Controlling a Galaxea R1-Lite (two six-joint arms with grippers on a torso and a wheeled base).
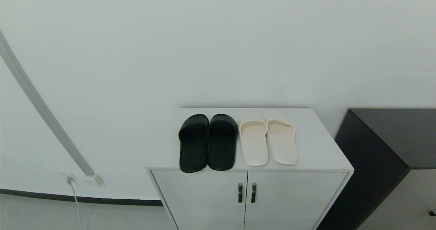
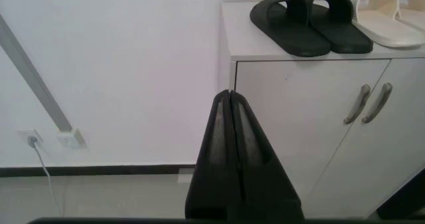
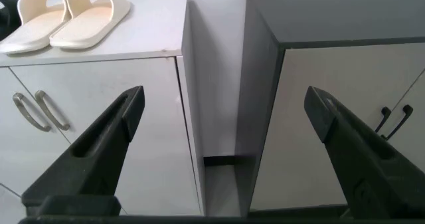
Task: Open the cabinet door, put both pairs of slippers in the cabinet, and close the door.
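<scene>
Slippers: black pair [image 1: 207, 143] & cream pair [image 1: 268, 139] sitting side by side atop cabinet [image 1: 316, 148], doors [image 1: 201, 199] shut.
Handling: prob. light, flexy foam; I'm favouring pinching straps [image 1: 223, 122].
Claws: my left gripper [image 2: 230, 94] clenching empty, right gripper [image 3: 224, 98] gaping.

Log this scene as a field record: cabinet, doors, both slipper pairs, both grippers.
cabinet: white, against the wall
doors: both shut, handles at the middle
black slippers: on the cabinet top, side by side
cream slippers: on the top, right of the black pair
left gripper: fingers shut, empty
right gripper: fingers open, empty
dark cabinet: right of the white one
</scene>
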